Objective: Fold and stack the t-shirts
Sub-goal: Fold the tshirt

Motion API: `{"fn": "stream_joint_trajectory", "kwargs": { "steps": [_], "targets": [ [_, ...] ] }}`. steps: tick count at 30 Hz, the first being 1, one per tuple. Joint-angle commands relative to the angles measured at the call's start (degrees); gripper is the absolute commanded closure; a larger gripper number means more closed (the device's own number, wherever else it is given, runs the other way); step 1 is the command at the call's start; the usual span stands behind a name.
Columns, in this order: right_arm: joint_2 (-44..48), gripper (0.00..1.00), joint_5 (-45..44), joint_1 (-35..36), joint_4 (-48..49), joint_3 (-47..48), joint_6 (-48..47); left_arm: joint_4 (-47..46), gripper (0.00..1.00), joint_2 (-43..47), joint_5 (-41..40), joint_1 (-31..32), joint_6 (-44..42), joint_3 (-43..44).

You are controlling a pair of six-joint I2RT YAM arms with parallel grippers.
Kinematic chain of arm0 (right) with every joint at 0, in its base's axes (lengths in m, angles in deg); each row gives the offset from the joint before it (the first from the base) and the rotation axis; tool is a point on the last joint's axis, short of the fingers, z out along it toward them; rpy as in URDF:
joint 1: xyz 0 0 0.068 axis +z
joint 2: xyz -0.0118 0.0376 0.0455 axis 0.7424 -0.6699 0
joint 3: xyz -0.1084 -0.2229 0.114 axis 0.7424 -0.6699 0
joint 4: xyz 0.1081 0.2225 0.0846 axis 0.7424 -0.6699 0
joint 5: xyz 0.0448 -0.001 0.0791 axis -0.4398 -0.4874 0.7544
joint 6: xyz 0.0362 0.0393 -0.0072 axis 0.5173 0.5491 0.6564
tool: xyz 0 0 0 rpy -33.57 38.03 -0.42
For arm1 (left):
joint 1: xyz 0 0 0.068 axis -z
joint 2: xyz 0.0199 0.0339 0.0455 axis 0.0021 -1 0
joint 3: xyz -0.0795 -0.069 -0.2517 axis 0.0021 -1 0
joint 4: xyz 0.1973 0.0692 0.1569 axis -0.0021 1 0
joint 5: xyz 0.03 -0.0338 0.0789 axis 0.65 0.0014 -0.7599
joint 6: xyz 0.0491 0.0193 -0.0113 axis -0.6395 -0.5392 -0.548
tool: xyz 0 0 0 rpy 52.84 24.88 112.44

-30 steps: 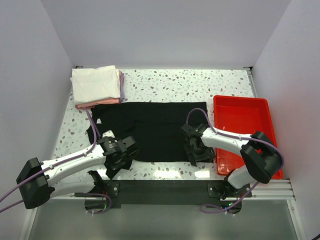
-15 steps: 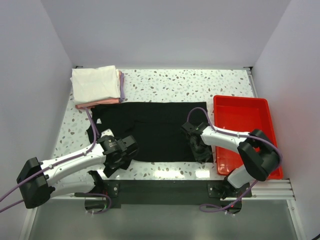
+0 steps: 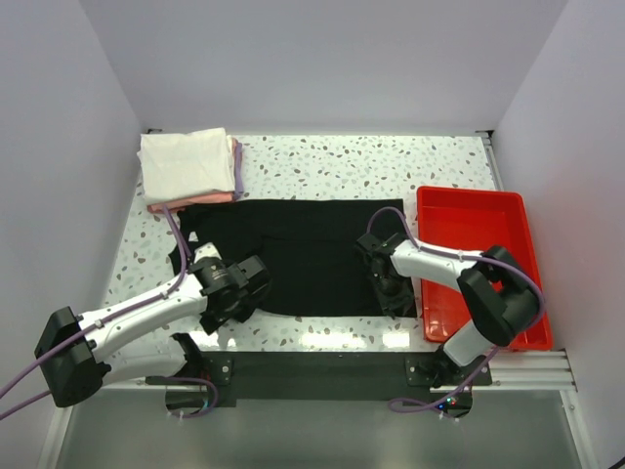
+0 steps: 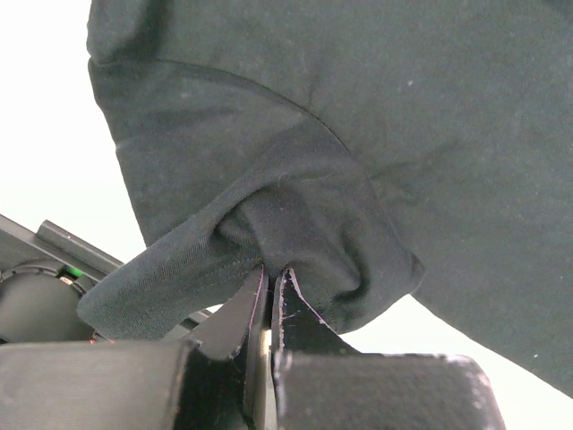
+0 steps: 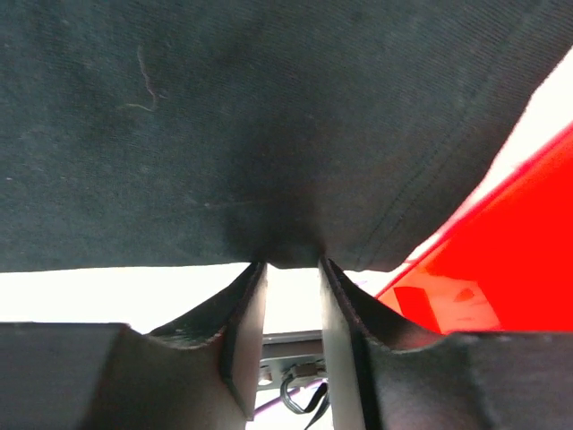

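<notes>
A black t-shirt [image 3: 312,254] lies spread flat across the middle of the table. My left gripper [image 3: 232,293] is at its near left corner, shut on a bunched sleeve [image 4: 269,206] that is raised slightly off the table. My right gripper [image 3: 391,291] stands at the near hem close to the right corner. In the right wrist view its jaws [image 5: 291,262] stand a narrow gap apart, with the hem of the shirt [image 5: 269,116] lying across the tips and bare table showing between the fingers. Folded t-shirts are stacked at the far left: white [image 3: 186,164] on top, pink [image 3: 190,202] under it, and a lavender edge [image 3: 237,166].
A red plastic tray [image 3: 479,244] sits along the right side, its near corner [image 5: 510,260] just beside my right gripper. The arm bases and a metal rail run along the near edge. White walls close in the left, right and back.
The right gripper's jaws have narrowed from wide apart. The left gripper has drawn the pinched sleeve a little farther in.
</notes>
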Motion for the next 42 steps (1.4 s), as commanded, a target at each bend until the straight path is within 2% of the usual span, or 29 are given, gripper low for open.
{"fn": "stream_joint_trajectory", "kwargs": {
  "steps": [1,5,11,14,17,26,29,35,38,42],
  "targets": [
    [-2.8,0.67,2.5,-0.9,6.1,0.0,-1.5,1.5,1.00,-0.1,-3.4,-0.8,-0.2,2.0],
    [-4.2,0.70,9.1,-2.0,9.1,0.0,-3.8,1.0,1.00,-0.3,-3.4,-1.1,-0.5,2.0],
    [-7.2,0.72,12.0,-2.8,10.5,1.4,-5.5,1.1,1.00,-0.8,-4.0,-1.4,-0.5,2.9],
    [-7.8,0.81,13.1,-3.7,11.2,1.5,-5.8,1.1,1.00,-1.1,-4.6,-1.6,-1.0,3.9],
    [-7.9,1.00,13.2,-4.3,11.4,2.2,-6.2,1.0,1.00,-1.8,-5.3,-1.8,-1.6,4.9],
    [-4.6,1.00,4.3,-4.3,4.9,6.3,-7.0,1.5,1.00,-1.5,-7.1,-2.5,-2.3,5.9],
    [-2.8,1.00,5.9,-4.3,4.6,6.9,-7.7,-0.3,1.00,-1.3,-8.9,-3.4,-5.1,7.1],
    [-2.0,1.00,4.5,-4.3,2.1,11.4,-9.8,-7.2,1.00,-3.4,-12.1,-8.2,-15.3,9.5],
    [-1.7,1.00,4.4,-4.4,0.2,13.7,-10.6,-14.2,1.00,-4.6,-12.7,-11.2,-22.4,10.3],
    [-1.3,1.00,4.3,-4.4,-2.8,16.5,-11.7,-19.7,1.00,-6.1,-13.7,-13.1,-27.7,11.8]
  ]
}}
